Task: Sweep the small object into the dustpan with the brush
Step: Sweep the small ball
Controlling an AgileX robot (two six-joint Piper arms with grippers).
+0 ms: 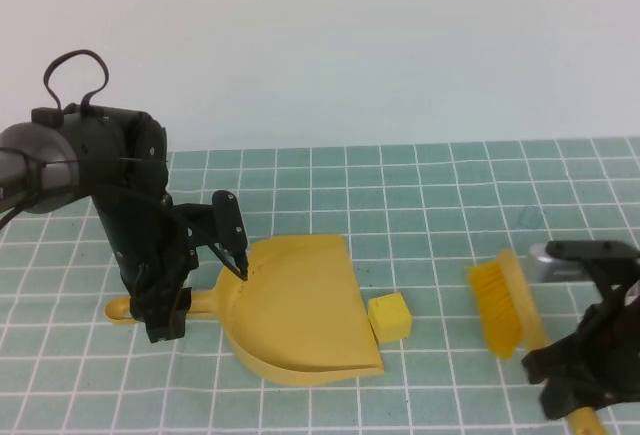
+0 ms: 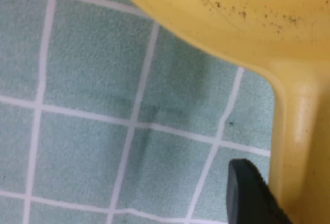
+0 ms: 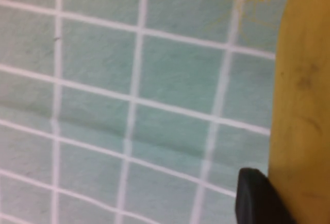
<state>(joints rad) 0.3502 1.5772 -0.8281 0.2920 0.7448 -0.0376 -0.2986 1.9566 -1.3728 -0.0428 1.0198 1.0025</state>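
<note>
On a green gridded surface (image 1: 420,185), the left gripper (image 1: 205,255) narrows its fingers around the dustpan (image 1: 300,305) handle at nine o'clock, the right gripper (image 1: 575,375) grips the brush (image 1: 505,305) at four o'clock, and the small object (image 1: 390,316) touches the scoop's mouth, so a short, low leftward stroke seems best

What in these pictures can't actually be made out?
- High view: whether the left gripper pinches the dustpan handle; the arm hides it.
- High view: the brush handle's end, cut off by the frame's bottom edge.
- Wrist views: the small yellow cube is out of frame; one dark fingertip shows.
</note>
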